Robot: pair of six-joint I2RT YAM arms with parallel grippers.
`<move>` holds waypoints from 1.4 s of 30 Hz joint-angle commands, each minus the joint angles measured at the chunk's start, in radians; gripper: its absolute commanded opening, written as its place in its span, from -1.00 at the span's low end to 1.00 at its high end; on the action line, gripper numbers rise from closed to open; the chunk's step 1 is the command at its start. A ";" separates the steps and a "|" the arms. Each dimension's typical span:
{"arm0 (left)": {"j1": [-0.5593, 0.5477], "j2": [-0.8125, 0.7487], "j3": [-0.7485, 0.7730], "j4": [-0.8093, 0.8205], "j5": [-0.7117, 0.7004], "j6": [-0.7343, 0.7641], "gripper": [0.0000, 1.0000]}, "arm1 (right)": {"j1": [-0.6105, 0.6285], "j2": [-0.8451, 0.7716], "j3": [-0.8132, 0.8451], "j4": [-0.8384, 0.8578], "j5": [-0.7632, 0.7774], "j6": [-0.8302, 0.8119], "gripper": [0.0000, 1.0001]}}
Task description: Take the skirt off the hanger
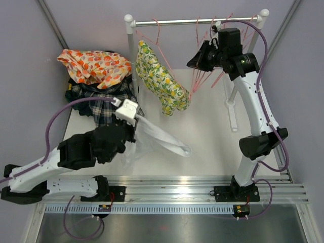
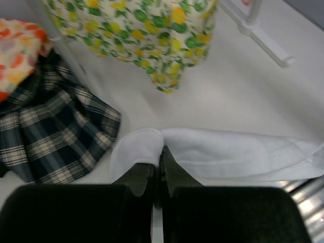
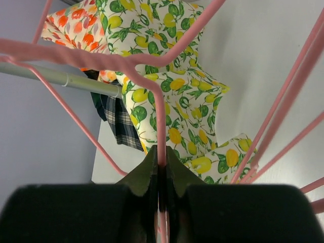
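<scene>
A white skirt (image 1: 163, 140) is held up above the table, off any hanger; it also shows in the left wrist view (image 2: 238, 152). My left gripper (image 1: 134, 123) is shut on its left end (image 2: 162, 151). A lemon-print skirt (image 1: 159, 81) hangs from a pink hanger (image 1: 152, 35) on the rail (image 1: 197, 21). My right gripper (image 1: 196, 62) is raised by the rail and shut on the wire of a bare pink hanger (image 3: 162, 132), with the lemon-print skirt (image 3: 172, 96) behind it.
A pile with an orange-print cloth (image 1: 96, 66) on a plaid garment (image 1: 104, 104) lies at the back left. Several bare pink hangers (image 1: 205, 78) hang at the rail's right end. The rack's foot (image 1: 233, 119) lies on the table at the right.
</scene>
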 commanded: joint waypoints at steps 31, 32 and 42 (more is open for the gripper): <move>1.493 1.159 0.966 0.255 0.661 0.082 0.98 | 0.013 -0.639 -0.574 0.179 -0.027 -0.125 0.99; 1.494 1.168 0.958 0.243 0.654 0.058 0.98 | 0.013 -0.639 -0.566 0.191 -0.053 -0.131 0.99; 1.414 0.709 0.486 0.261 0.618 0.055 0.98 | 0.097 -0.452 -0.285 0.190 -0.168 -0.192 0.99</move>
